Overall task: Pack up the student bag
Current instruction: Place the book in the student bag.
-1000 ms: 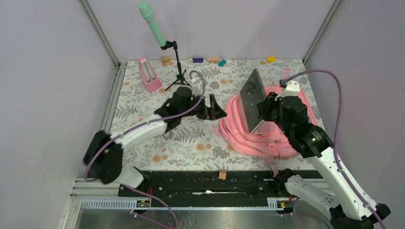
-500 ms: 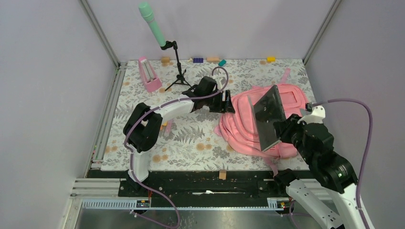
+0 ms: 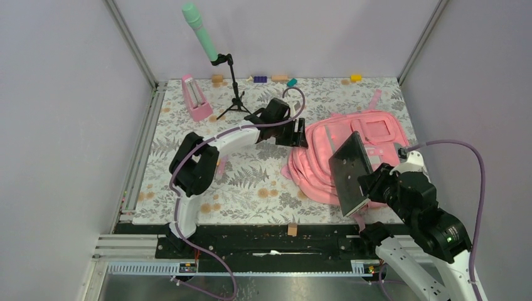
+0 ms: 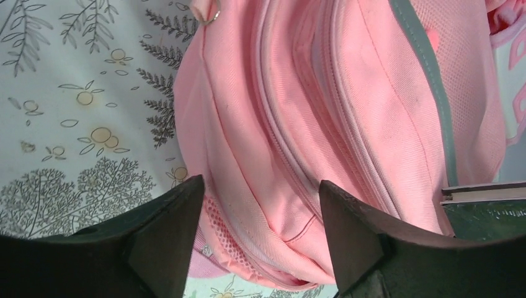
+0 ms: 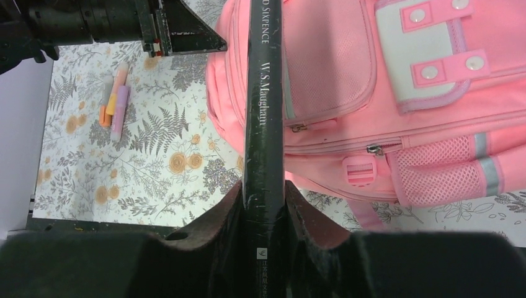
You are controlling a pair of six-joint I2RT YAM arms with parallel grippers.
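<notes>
Cannot read the title's start on the book (image 5: 263, 112) spine, cut off at the right wrist view's top edge. From above, cannot see all of the student bag (image 3: 313, 164) behind that book, nor identify the tiny far blocks (image 3: 260, 79).

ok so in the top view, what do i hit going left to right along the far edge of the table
pink metronome → blue block → tan wooden block → teal block → yellow block; the mic stand and the small wooden block by it overlap, so they are left out
</notes>
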